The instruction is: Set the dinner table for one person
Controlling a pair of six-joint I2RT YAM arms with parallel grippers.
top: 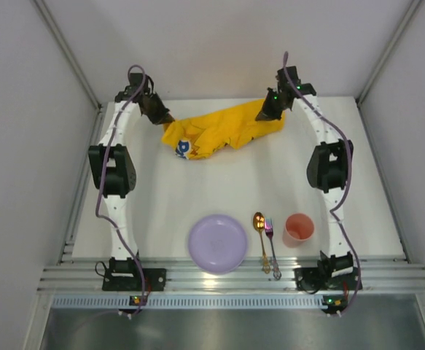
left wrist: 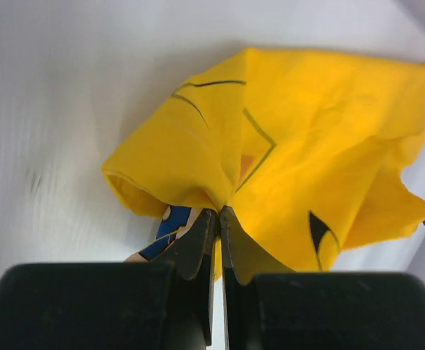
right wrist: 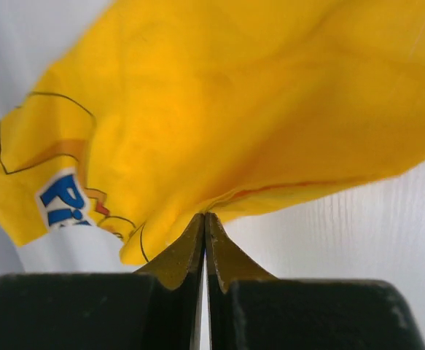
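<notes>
At the far left of the white surface [top: 161, 197], the left gripper [top: 156, 109] is seen pressed together on one corner of the yellow cloth mat [top: 223, 130]. The mat is stretched, crumpled, between the two grippers close to the surface's far edge. At the far right, the right gripper [top: 272, 109] is pinched shut on the mat's opposite edge. Bare surface is left open across the middle. Along the near edge, a purple plate [top: 218, 243], a spoon [top: 259, 230], a fork [top: 271, 244] and a pink cup [top: 299, 229] are lined up, well apart from the mat.
</notes>
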